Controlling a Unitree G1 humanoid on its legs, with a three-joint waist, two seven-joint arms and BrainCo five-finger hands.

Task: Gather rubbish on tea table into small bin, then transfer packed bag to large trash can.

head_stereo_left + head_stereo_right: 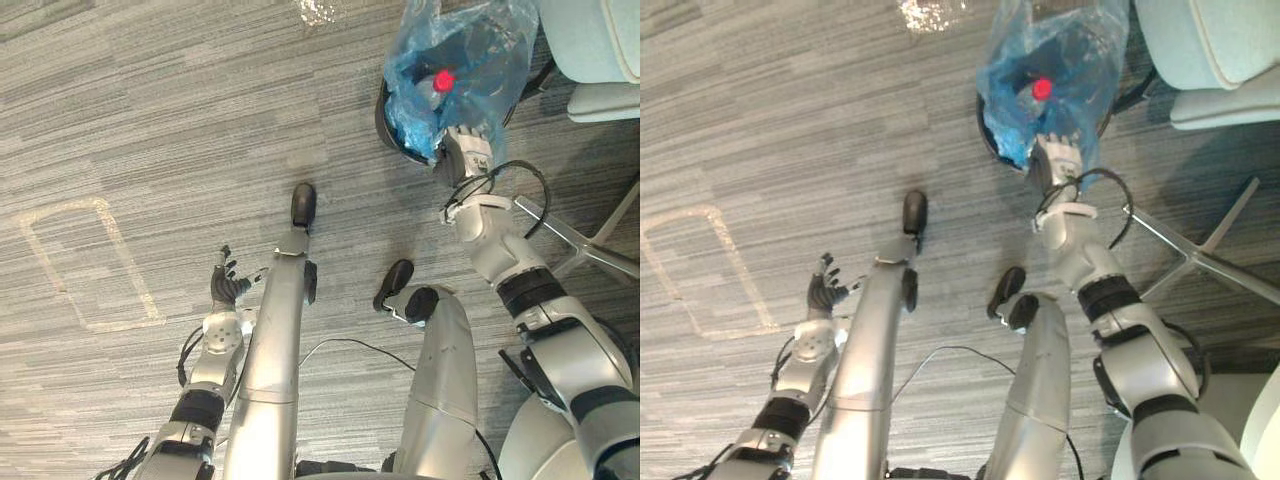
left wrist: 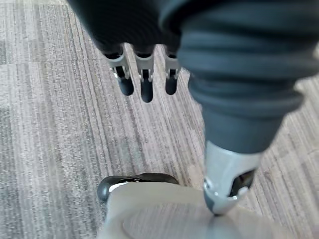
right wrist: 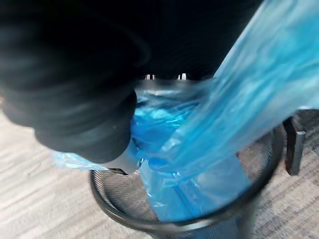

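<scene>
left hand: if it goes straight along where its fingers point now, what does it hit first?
Most likely the grey carpet: the left hand hangs open, its fingers aimed at the floor with nothing between in the left wrist view. Depth is unclear.

We see grey carpet (image 1: 150,120) all around, its pile running in fine light and dark stripes, and the stripes run the same way throughout. Just left of the fingers (image 1: 226,268) of the left hand (image 1: 228,290), a pale rectangular outline (image 1: 130,260) is marked on the carpet. Far ahead of those fingers and well to their right stands a pale upholstered chair (image 1: 600,50), its slim metal legs (image 1: 580,240) splayed over the floor. Ahead of the fingers, a bright glinting patch (image 1: 318,10) lies on the carpet.
</scene>
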